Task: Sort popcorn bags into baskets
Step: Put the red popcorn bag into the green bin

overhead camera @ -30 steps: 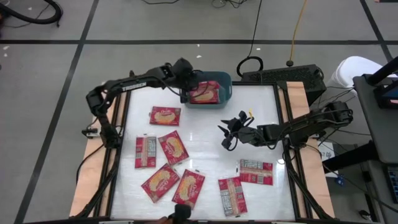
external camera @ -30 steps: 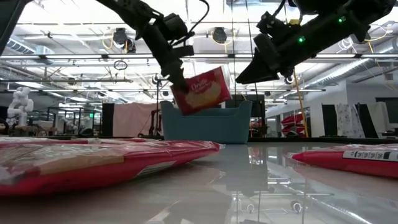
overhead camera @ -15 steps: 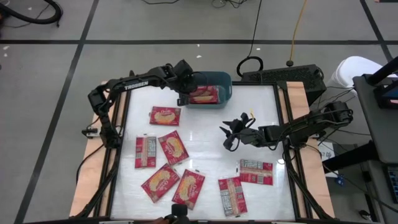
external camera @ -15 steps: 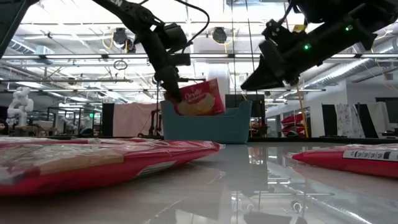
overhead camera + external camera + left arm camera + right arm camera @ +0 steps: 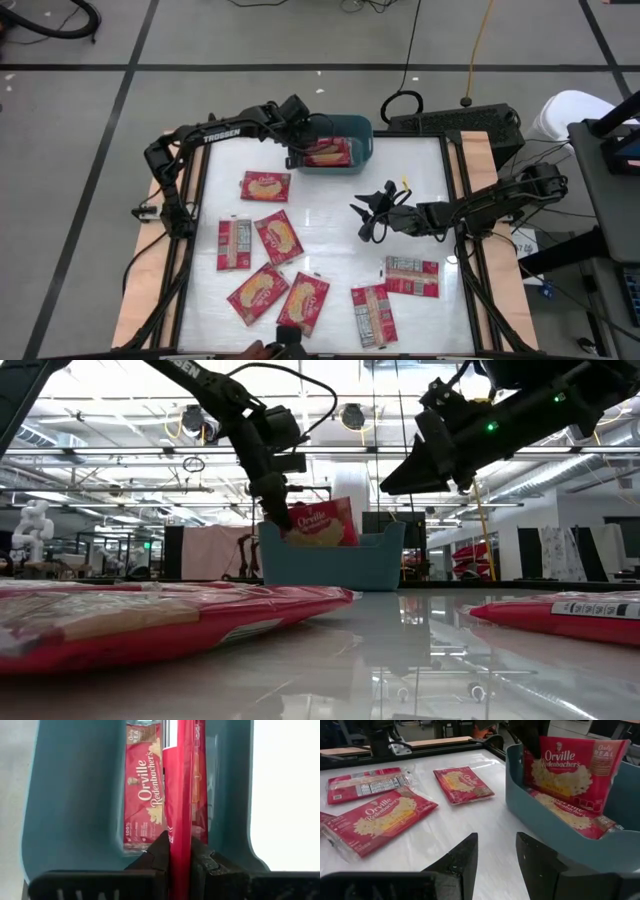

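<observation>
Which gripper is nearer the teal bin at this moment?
Left. The left gripper is at the teal bin, holding a popcorn bag down into it. The right gripper hovers over the open table, well short of the bin.

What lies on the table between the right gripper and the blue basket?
Nothing: in the high view, only bare white table separates the right gripper from the blue basket.

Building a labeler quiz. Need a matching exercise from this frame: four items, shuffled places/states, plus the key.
Items
1. left claw
2. right claw
3. teal bin
4. held popcorn bag

States
A. at the table's far edge
B. hovering empty above mid-table
C. upright, lower edge inside the bin
D. clamped on a bag's edge

Pairs: 1-D, 2-B, 3-A, 4-C
</observation>
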Robot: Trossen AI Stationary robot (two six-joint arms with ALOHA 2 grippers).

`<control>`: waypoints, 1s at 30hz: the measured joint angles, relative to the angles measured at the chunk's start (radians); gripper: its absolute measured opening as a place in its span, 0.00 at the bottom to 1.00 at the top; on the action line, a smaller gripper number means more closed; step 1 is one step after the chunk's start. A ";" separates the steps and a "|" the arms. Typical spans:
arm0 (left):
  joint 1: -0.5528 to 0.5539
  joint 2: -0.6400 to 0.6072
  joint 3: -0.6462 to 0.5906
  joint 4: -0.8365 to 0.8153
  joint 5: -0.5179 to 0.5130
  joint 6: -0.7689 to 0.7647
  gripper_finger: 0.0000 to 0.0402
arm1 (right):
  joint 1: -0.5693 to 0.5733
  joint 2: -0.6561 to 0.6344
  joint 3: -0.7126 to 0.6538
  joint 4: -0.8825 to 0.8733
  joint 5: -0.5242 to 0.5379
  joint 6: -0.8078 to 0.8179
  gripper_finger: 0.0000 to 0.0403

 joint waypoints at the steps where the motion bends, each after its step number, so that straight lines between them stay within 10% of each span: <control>1: 0.000 0.000 0.000 0.003 0.000 0.000 0.10 | 0.000 0.000 0.000 0.000 0.000 0.000 0.31; 21: -0.004 -0.071 0.000 0.124 -0.242 -0.107 0.43 | 0.011 0.000 0.000 0.000 -0.001 0.000 0.31; 30: -0.018 -0.235 -0.059 0.047 0.218 -0.369 0.34 | 0.064 0.000 0.000 -0.013 -0.024 0.001 0.31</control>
